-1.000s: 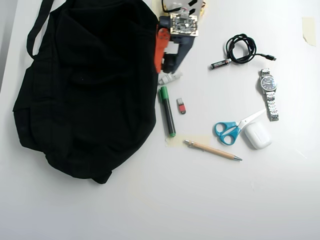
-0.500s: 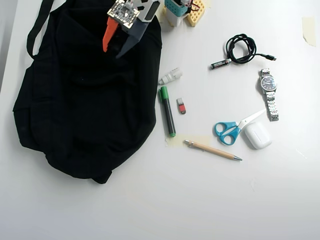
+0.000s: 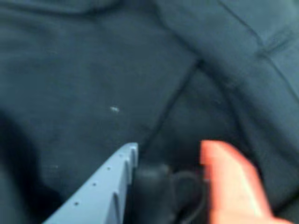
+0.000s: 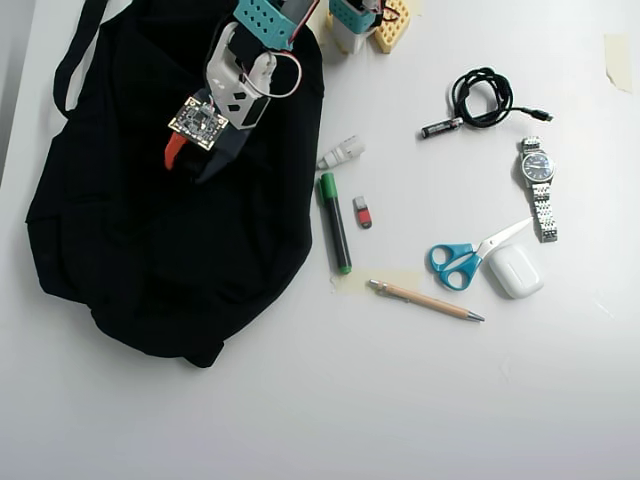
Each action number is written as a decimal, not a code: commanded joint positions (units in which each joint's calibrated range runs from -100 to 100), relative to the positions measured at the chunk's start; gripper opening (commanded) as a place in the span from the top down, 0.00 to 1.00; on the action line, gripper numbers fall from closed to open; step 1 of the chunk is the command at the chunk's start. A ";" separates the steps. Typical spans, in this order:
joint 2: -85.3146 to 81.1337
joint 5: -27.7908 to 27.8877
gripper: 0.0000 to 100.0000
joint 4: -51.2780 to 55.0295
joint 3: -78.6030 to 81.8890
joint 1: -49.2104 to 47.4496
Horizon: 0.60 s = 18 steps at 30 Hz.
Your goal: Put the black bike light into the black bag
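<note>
The black bag (image 4: 130, 240) lies on the left half of the white table and fills the wrist view (image 3: 93, 70). My gripper (image 4: 192, 166) hangs over the bag's upper middle. In the wrist view the gripper (image 3: 170, 156) is shut on the black bike light (image 3: 150, 184), a small dark lump with a thin looped strap. The light sits between the grey-blue finger (image 3: 103, 186) and the orange finger (image 3: 229, 182). In the overhead view the light is hidden under the gripper.
Right of the bag lie a green-capped marker (image 4: 335, 222), a small red-spotted stick (image 4: 362, 212) and a white cap-like piece (image 4: 340, 153). Further right are a pen (image 4: 425, 300), scissors (image 4: 465, 258), a white earbud case (image 4: 515, 270), a watch (image 4: 540, 185) and a coiled cable (image 4: 482, 97).
The arm has swung left from the bag's right edge and reached out over the bag's upper middle. Nothing on the table has moved.
</note>
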 commanded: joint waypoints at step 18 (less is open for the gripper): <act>-97.36 -14.79 0.98 44.57 29.54 -47.71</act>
